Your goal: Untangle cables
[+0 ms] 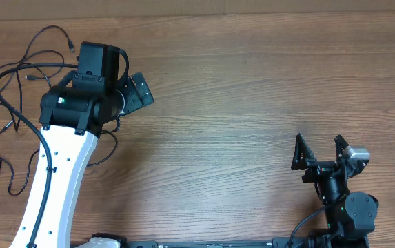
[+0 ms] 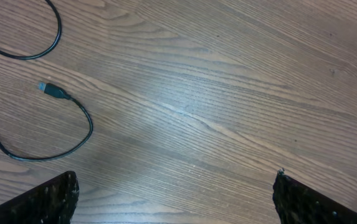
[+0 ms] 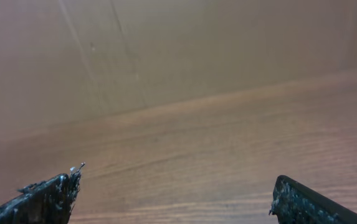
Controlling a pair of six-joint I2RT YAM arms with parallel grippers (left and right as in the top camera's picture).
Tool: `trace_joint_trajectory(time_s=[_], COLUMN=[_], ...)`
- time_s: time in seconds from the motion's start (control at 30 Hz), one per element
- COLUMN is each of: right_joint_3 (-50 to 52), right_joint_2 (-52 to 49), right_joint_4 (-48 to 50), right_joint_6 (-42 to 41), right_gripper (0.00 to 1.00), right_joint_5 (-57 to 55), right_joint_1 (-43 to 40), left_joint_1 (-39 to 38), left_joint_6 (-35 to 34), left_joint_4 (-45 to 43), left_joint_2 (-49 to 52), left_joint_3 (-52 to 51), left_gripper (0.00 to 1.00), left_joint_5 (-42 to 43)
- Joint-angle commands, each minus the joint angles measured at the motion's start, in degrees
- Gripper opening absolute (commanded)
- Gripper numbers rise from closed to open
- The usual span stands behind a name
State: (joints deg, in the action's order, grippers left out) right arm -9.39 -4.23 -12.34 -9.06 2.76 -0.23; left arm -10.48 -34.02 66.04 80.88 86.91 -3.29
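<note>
Thin glossy black cables [image 1: 18, 67] lie as loose curly strands on the light brown wood-grain worktop [image 1: 252, 89], not knotted. All are on the far-left side, just left of the left end effector [image 1: 136, 91], and some run under its white arm. Several small plug ends are visible among the loops.

Left end effector: spread wide, empty, hanging over bare wood. In the left wrist view [image 2: 175, 180], one cable strand with a plug end [image 2: 90, 124] curls ahead-left of it, not touching. A second loop sits further out the same way.

Right end effector [image 1: 319, 148]: well to the right of the left one, spread wide, nothing between the fingers [image 3: 175, 186].
</note>
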Motion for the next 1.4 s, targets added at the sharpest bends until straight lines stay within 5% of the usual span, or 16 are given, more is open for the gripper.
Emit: trace_joint_trajectory(time_s=[0.0, 0.43, 1.07, 1.37], right_joint_3=[2.2, 9.1, 8.9, 8.9], right_joint_2=[3.6, 4.1, 4.0, 4.0], right_joint_4=[1.6, 14.4, 7.4, 7.3], right_joint_6=[0.6, 0.6, 3.6, 12.6], right_gripper=[1.0, 1.0, 1.0, 1.0], right_joint_5=[0.6, 0.8, -1.7, -2.8], right_joint_1=[-0.3, -0.2, -0.1, -0.1], left_joint_1=[0.0, 0.0, -0.1, 0.0], left_joint_6=[-0.3, -0.3, -0.3, -0.3], left_joint_4=[0.0, 0.0, 0.0, 0.0], left_joint_2=[-0.6, -0.6, -0.6, -0.6], left_joint_3=[-0.2, -0.2, -0.2, -0.2], left_gripper=[1.0, 1.0, 0.99, 1.0], left_joint_5=[-0.7, -0.7, -0.7, -0.7])
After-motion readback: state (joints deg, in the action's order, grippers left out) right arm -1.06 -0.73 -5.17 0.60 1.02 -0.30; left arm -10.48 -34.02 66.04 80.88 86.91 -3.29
